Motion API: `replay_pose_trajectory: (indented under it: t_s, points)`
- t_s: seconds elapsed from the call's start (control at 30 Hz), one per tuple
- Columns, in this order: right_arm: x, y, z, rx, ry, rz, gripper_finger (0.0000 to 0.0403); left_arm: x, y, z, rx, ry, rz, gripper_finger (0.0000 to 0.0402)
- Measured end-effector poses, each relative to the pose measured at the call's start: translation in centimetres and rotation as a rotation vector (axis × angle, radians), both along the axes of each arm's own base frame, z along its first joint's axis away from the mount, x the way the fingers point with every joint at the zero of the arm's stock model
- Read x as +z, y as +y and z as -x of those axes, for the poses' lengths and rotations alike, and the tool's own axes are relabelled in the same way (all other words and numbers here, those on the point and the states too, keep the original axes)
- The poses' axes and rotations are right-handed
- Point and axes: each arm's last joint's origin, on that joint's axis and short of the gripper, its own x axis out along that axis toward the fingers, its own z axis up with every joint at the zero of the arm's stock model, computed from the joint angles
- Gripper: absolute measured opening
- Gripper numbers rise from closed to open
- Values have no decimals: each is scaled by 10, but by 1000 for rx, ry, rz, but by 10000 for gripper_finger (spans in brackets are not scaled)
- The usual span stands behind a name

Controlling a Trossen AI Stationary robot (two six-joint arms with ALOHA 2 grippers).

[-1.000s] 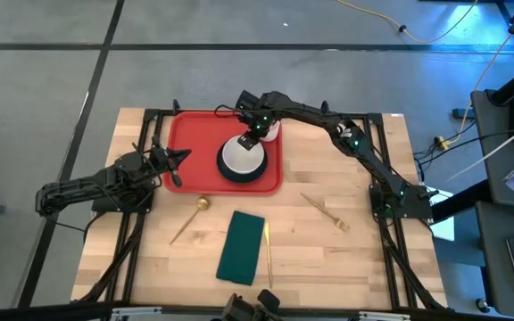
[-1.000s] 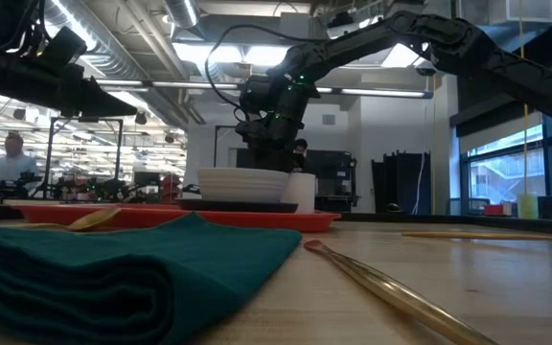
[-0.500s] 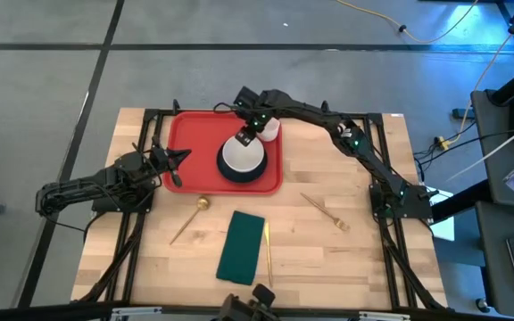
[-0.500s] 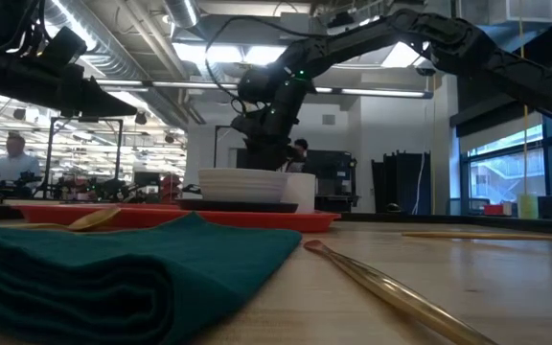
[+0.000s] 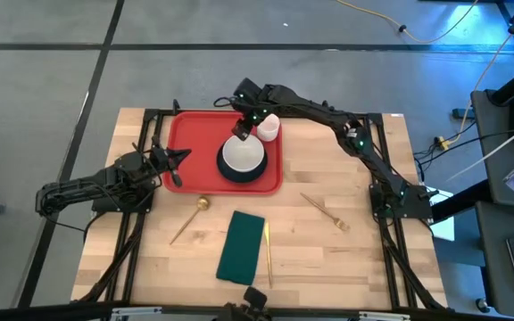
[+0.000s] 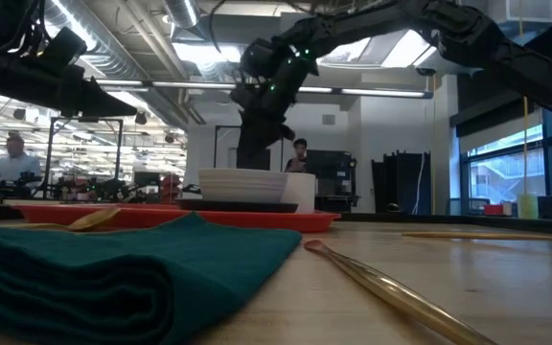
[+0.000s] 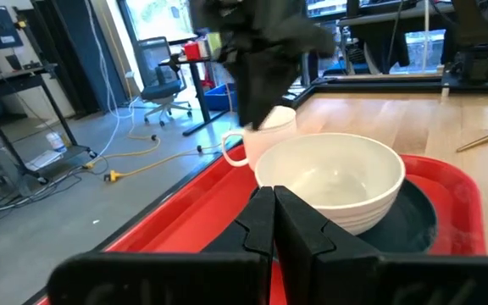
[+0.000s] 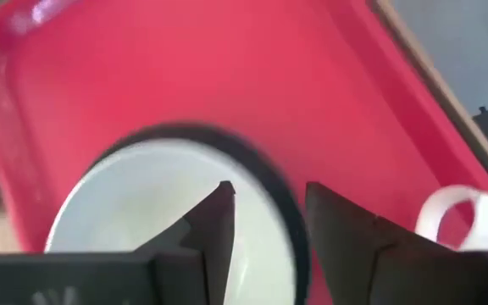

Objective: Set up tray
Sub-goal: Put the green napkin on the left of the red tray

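The red tray (image 5: pixel 194 143) lies at the table's far middle. On it a white bowl (image 5: pixel 242 156) sits on a dark plate (image 5: pixel 257 178), with a white cup (image 5: pixel 268 127) beside them near the tray's far right corner. My right gripper (image 5: pixel 239 132) is open and empty, above the bowl's far rim (image 8: pixel 142 212); it also shows in the low view (image 6: pixel 254 144), clear above the bowl (image 6: pixel 242 184). My left gripper (image 5: pixel 182 158) is shut, held above the tray's left rim, pointing at the bowl (image 7: pixel 329 182).
A folded dark green napkin (image 5: pixel 241 245) lies near the table's near edge with a gold utensil (image 5: pixel 267 252) along its right side. A gold spoon (image 5: pixel 188 219) lies to its left and another gold utensil (image 5: pixel 326 212) to its right. A person (image 6: pixel 12 153) shows far behind.
My right gripper has gone up from just over the bowl and a little toward the table's far left, ending clear above the bowl. The bowl, plate and cup have stayed where they were.
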Motion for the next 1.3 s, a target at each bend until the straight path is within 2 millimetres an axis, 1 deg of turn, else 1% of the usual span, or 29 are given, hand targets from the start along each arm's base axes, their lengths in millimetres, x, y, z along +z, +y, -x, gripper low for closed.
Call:
replay_pose_trajectory:
  t_s: [0.07,0.27,0.4,0.5,0.6,0.7,0.77,0.87,0.93,1.0,1.07,1.13,1.2,1.3]
  points:
    - [4,12,-2,36,10,2,147,0,0,0,-1,20,-24,4]
    - [2,56,-12,150,84,31,147,0,0,-1,-14,35,-39,6]
    - [0,80,-15,236,137,34,147,0,0,-1,-24,30,-33,28]
    - [5,89,-12,258,149,36,147,-1,-2,-2,-96,20,-8,60]
    - [19,90,-7,265,132,57,147,-1,-4,-3,-175,1,28,97]
    - [35,89,-2,215,107,113,147,-1,-5,-3,-205,0,31,130]
    - [45,87,3,155,122,198,147,-1,-5,-3,-208,1,31,145]
    - [64,90,16,74,164,292,147,-1,-5,-3,-204,1,31,161]
    - [77,93,25,38,164,312,147,-1,-5,-3,-201,1,31,166]
    - [92,98,33,30,129,321,147,-2,-5,-3,-202,6,33,168]
    - [102,104,41,21,105,320,147,-2,-5,-3,-204,7,33,168]
    - [105,110,48,14,101,339,147,-2,-5,-3,-207,7,34,167]
    - [101,116,57,-19,125,381,147,-2,-6,-3,-225,7,34,167]
    - [95,126,79,-112,133,448,147,-2,-7,-4,-274,15,20,168]
